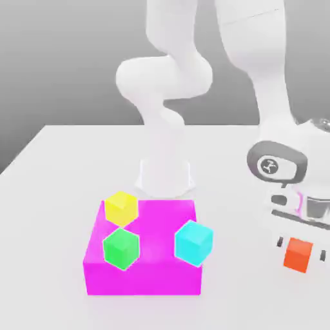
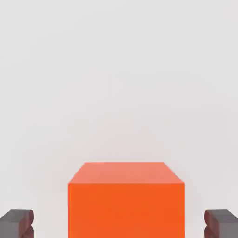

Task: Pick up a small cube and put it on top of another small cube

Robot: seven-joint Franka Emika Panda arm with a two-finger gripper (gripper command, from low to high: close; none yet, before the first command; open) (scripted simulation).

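The small orange-red cube [image 1: 298, 254] rests on the white table at the exterior view's right. My gripper [image 1: 301, 250] is down around it, one finger on each side. In the hand view the cube [image 2: 125, 200] sits between the two dark fingers [image 2: 18, 223], and a strip of table shows on each side, so the pads are not touching it. The jaws stand open, straddling the cube.
A magenta block [image 1: 148, 277] lies at the front centre, carrying a yellow cube [image 1: 122, 207], a green cube [image 1: 121, 249] and a cyan cube [image 1: 194, 242]. The arm's white base [image 1: 165, 174] stands just behind it. The white table [image 1: 64, 161] spreads around.
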